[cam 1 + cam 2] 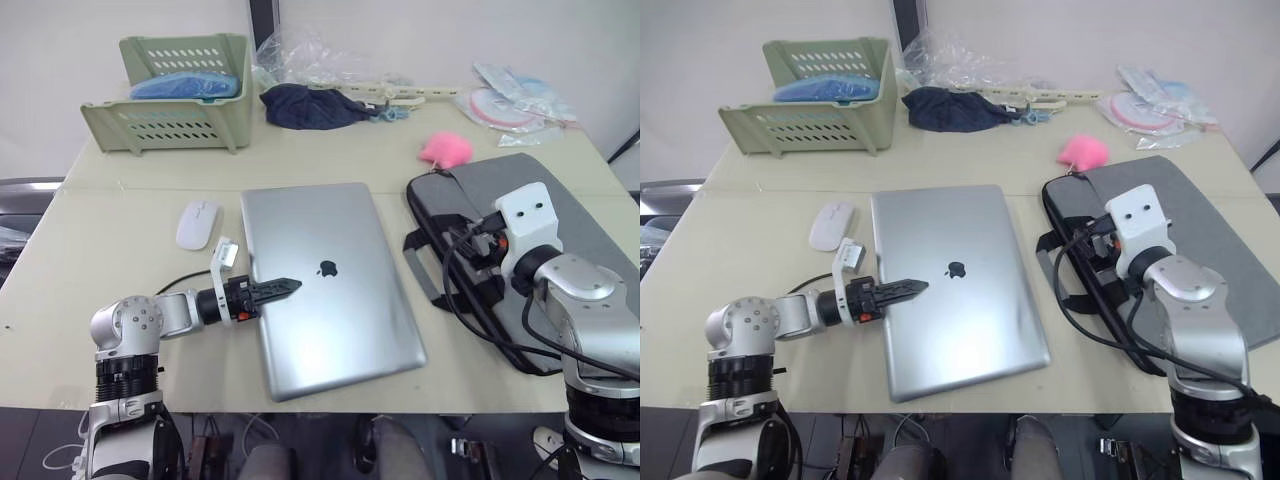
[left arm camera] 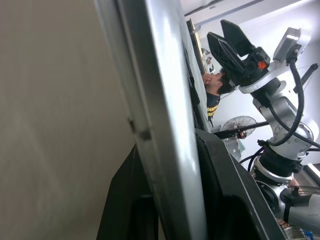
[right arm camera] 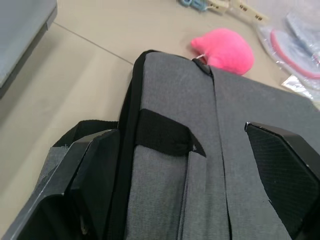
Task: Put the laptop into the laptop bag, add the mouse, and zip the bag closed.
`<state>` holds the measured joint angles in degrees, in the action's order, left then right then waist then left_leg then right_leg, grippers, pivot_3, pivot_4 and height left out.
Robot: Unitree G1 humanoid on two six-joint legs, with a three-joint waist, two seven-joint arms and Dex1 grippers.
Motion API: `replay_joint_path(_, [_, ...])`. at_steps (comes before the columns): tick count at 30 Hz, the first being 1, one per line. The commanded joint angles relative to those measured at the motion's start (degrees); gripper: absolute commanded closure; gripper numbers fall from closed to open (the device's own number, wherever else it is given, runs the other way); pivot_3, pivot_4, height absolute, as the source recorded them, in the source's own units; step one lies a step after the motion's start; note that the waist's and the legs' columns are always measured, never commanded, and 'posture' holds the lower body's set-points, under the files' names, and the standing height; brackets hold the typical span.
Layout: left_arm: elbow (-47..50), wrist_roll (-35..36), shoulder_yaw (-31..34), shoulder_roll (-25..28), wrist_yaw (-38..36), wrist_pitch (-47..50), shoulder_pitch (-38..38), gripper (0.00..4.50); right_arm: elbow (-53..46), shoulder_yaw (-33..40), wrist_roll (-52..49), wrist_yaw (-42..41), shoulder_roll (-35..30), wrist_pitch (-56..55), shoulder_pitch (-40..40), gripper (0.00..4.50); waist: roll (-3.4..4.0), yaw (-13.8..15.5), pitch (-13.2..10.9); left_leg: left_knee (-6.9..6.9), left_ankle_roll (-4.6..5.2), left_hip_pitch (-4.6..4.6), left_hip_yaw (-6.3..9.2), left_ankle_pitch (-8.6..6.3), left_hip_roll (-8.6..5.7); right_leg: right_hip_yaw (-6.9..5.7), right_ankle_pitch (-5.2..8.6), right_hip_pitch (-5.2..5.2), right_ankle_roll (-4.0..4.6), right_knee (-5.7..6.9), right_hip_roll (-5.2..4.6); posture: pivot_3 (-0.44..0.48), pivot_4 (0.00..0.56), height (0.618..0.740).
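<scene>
The silver laptop lies shut on the table's middle, its apple logo facing up. My left gripper reaches in from the left; in the left wrist view the laptop's edge runs between its two black fingers, which are shut on it. Just left of the laptop's far corner rests the white mouse. The grey laptop bag lies flat to the right, with black straps on its near side. My right gripper hovers open over the bag's top edge and strap, holding nothing.
A pink plush toy touches the bag's far corner. At the back stand a green basket with blue cloth inside, a dark cloth and plastic packets. Black cables hang from my right wrist over the bag.
</scene>
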<state>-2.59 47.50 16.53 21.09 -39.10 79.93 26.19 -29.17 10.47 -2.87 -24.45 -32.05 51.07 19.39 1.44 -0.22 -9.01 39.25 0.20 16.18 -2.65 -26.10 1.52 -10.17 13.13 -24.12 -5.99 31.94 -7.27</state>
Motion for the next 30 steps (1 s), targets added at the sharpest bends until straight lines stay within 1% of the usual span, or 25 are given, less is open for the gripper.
replay_joint_path(1, [2.94, -1.61, -2.46, 0.49, 3.25, -0.71, -0.28, 3.96, -2.73, 0.39, -0.44, 1.93, 1.36, -1.31, -1.51, 0.09, 0.0, 0.09, 0.0, 0.04, -0.01, 0.0, -0.01, 0.0, 0.0, 0.0, 0.0, 0.0, 0.0, 0.01, 0.0, 0.0, 0.15, 0.74])
replay_joint_path(8, [3.38, -1.66, -3.29, 0.4, 3.45, -2.73, -0.84, 3.96, -3.03, -0.16, -1.46, 2.06, 3.02, -2.13, -4.44, 0.09, 0.0, 0.12, 0.0, 0.1, -0.01, -0.05, -0.01, 0.01, -0.01, 0.0, 0.0, 0.0, 0.0, 0.01, 0.01, 0.0, 0.15, 0.74])
replay_joint_path(17, [5.01, -0.36, -3.13, 0.52, 4.0, -2.56, -0.88, 3.96, 2.81, 0.79, -2.46, 1.84, 3.99, -7.09, -9.28, 0.09, 0.0, 0.1, 0.0, 0.11, 0.0, -0.04, -0.03, 0.01, -0.02, 0.0, 0.0, 0.0, 0.0, 0.01, 0.01, 0.0, 0.15, 0.74])
replay_joint_path(23, [5.1, -0.07, -3.32, 0.79, 4.42, -3.04, -1.08, 3.96, 6.02, 1.24, -3.03, 1.55, 3.68, -9.78, -10.28, 0.09, 0.0, -0.01, 0.0, 0.12, 0.0, -0.05, -0.14, 0.01, 0.0, 0.04, 0.0, 0.0, 0.0, 0.03, 0.02, 0.0, 0.15, 0.74])
replay_joint_path(30, [4.67, -0.12, -3.74, 0.61, 4.87, -3.34, -0.96, 3.96, 8.1, 2.54, -5.02, 2.19, 3.9, -9.23, -8.21, 0.09, 0.0, 0.01, 0.0, 0.31, 0.0, -0.06, -0.14, 0.01, 0.0, 0.04, 0.0, 0.0, 0.0, 0.03, 0.02, 0.0, 0.15, 0.74])
